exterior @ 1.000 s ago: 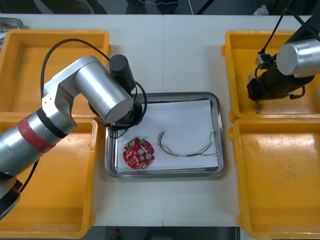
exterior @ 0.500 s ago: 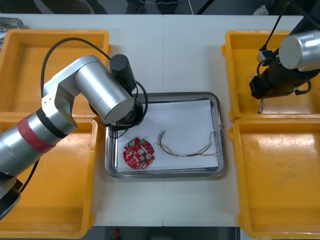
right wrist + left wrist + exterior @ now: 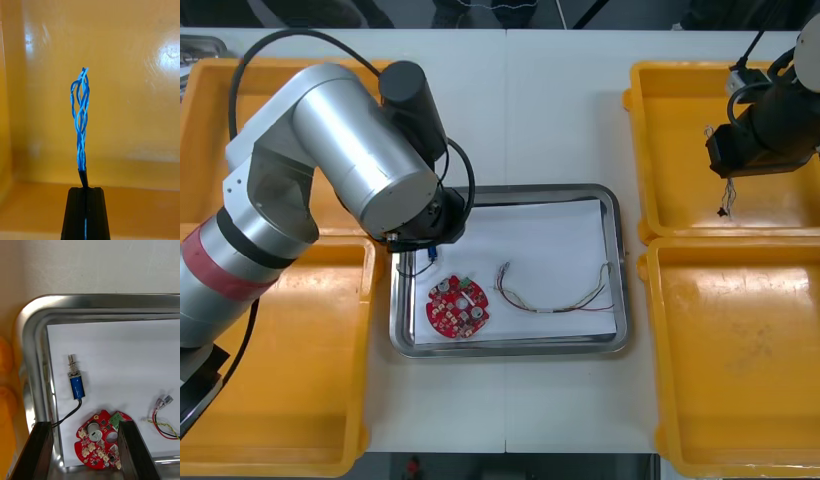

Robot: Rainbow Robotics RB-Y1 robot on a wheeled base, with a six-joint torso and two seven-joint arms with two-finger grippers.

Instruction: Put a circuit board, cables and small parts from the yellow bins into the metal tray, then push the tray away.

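Holds the twisted blue and white cable [image 3: 81, 112] [image 3: 725, 198] clenched in the right gripper [image 3: 85, 189] [image 3: 725, 180], hanging above the floor of the far yellow bin [image 3: 660, 130] on the right side; hovers the left gripper [image 3: 83, 423] [image 3: 425, 245] over the left side of the metal tray [image 3: 617, 260] [image 3: 33, 352], fingers spread wide and grasping nothing. Shows on the tray's white lining a small metal part [image 3: 76, 384] [image 3: 432, 253] with blue body and black lead, just beside the left wall; the round red circuit board [image 3: 458, 308] [image 3: 99, 438] near it; the red and yellow cable [image 3: 555, 295] [image 3: 163, 423] to the board's right.
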